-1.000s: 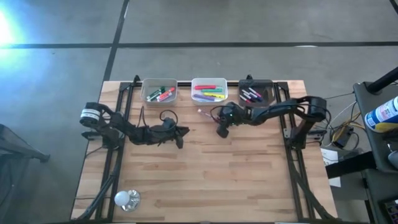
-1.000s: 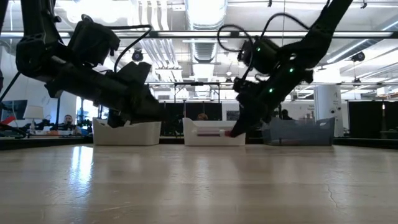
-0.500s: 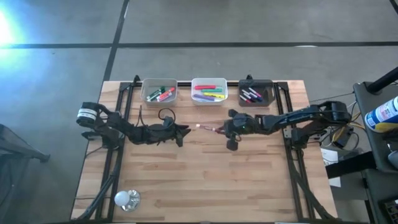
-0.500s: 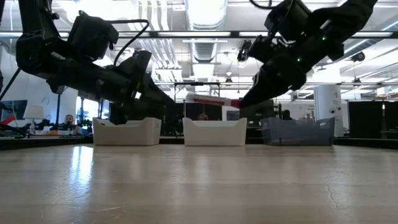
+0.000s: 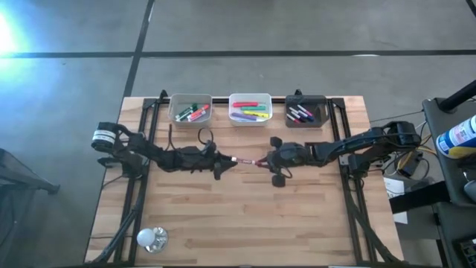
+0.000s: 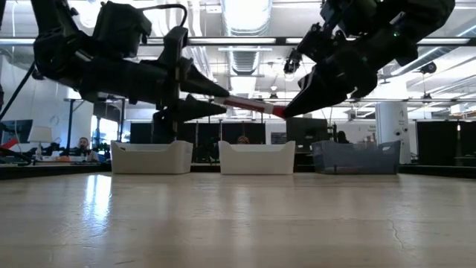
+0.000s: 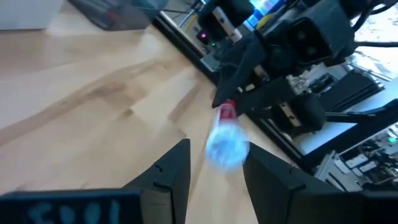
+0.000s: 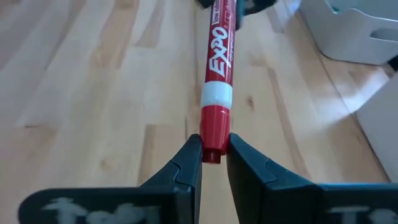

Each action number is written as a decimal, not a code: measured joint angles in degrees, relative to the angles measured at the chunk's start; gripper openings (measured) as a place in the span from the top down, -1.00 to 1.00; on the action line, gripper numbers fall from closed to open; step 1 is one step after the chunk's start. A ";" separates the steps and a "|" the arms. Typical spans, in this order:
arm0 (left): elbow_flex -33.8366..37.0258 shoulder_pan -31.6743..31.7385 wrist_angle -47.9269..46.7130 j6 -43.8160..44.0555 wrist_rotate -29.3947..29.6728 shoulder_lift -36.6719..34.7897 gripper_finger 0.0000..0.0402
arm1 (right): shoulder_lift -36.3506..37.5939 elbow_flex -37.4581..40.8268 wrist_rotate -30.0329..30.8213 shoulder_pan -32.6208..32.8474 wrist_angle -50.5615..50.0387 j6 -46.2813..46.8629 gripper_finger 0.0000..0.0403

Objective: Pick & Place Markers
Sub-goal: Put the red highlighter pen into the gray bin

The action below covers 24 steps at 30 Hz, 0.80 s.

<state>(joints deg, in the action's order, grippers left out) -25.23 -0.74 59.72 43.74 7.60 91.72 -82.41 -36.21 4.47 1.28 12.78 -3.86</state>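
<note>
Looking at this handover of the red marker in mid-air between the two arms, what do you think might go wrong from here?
1. The right end effector pinches only the red marker's cap end, a small hold, so the marker could tilt or slip.
2. The left end effector stands open around the other end; releasing before it closes would probably drop the marker onto the table.
3. If both arms grip and pull, the cap might come off.

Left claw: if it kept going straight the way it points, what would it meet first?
The red marker, whose free end lies between the left claw's open fingers; beyond that, the right claw gripping its cap end.
</note>
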 joint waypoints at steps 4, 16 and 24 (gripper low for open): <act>-0.55 0.03 0.99 -0.96 -0.98 -0.02 0.33 | 0.02 0.00 -0.40 0.43 -0.09 -0.30 0.73; -0.92 -0.08 2.22 -3.20 -6.63 -0.04 0.39 | 0.09 0.00 -0.57 0.87 1.15 -1.50 0.73; -1.22 0.01 1.97 -4.08 -6.40 -0.04 0.67 | 0.18 0.00 -0.37 1.03 1.55 -2.12 0.73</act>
<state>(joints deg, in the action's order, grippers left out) -26.46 -0.74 61.69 39.65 1.20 91.68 -82.24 -36.21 4.10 2.30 14.33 -5.98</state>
